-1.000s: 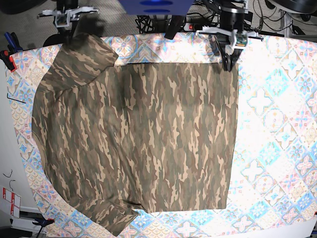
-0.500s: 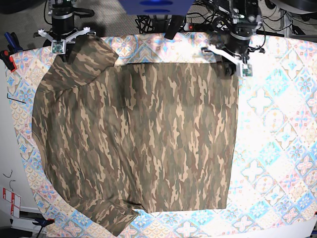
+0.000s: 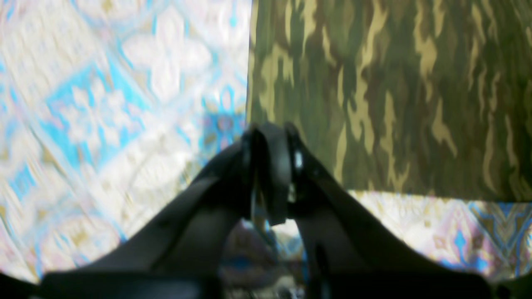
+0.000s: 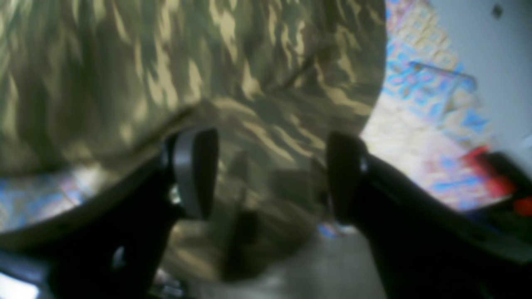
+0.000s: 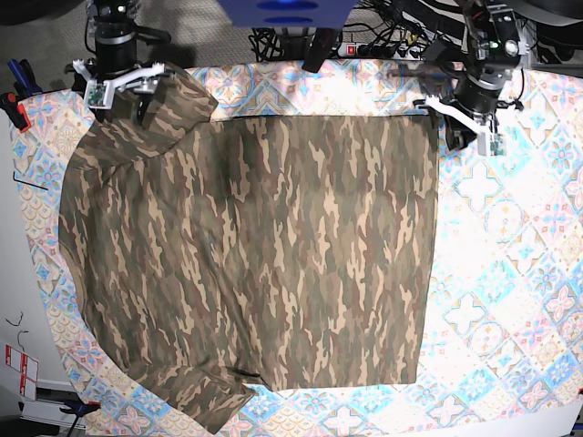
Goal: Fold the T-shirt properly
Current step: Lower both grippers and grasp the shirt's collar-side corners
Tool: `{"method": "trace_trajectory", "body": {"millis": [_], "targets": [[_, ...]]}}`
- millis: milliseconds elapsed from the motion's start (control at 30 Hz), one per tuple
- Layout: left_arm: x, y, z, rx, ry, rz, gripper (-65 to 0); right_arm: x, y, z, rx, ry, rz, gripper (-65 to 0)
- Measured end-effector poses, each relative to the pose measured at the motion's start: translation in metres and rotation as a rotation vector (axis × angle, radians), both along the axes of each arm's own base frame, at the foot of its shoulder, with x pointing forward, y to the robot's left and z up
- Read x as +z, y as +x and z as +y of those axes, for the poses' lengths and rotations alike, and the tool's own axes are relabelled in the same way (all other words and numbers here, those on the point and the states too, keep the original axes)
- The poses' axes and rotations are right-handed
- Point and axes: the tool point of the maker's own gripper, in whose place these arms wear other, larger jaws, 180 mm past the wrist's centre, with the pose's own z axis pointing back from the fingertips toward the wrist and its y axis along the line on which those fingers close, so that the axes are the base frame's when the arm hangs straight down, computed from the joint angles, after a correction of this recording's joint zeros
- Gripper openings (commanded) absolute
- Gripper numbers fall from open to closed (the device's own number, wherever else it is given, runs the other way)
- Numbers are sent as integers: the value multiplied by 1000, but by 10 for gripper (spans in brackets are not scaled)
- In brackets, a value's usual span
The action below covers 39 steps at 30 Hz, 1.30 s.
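Note:
The camouflage T-shirt [image 5: 264,255] lies spread flat on the pastel tiled tablecloth [image 5: 510,273], one sleeve [image 5: 168,96] at the far left and another [image 5: 205,401] at the near left. My right gripper [image 5: 123,91] hovers at the far-left sleeve. The right wrist view shows it [image 4: 270,174] open, the sleeve cloth [image 4: 266,137] lying under and between its fingers [image 4: 195,170]. My left gripper [image 5: 455,135] sits just right of the shirt's far-right corner. In the left wrist view it [image 3: 270,137] is shut with nothing in it, at the shirt's straight edge [image 3: 251,83].
Red clamps [image 5: 14,105] grip the tablecloth's left edge, beside a bare white surface [image 5: 18,273]. Cables and a power strip [image 5: 364,45] run behind the table's far edge. A blue robot base [image 5: 287,11] stands at the back centre. Bare tablecloth stretches right of the shirt.
My right gripper has opened and moved over the far-left sleeve. My left gripper, still shut, has moved right and slightly nearer, off the shirt's far-right corner.

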Motion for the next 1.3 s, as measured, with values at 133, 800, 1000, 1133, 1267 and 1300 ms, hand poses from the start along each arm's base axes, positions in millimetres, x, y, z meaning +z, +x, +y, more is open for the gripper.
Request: {"method": "trace_trajectory", "body": {"millis": [133, 800, 1000, 1133, 1267, 1300], "targets": [[-1, 3, 16, -45, 68, 73, -599, -11, 9, -3, -58, 151, 35, -273], [-1, 17, 11, -40, 51, 69, -599, -92, -17, -52, -230, 336, 133, -275], [-5, 15, 20, -44, 66, 89, -600, -92, -14, -44, -188, 371, 109, -276], [-25, 7, 30, -27, 59, 146, -600, -94, -15, -41, -178, 376, 142, -276], [-54, 0, 32, -32, 25, 220, -602, -95, -15, -41, -175, 380, 155, -276], [-62, -1, 32, -40, 14, 238, -603, -95, -15, -41, -175, 381, 155, -276]]}}
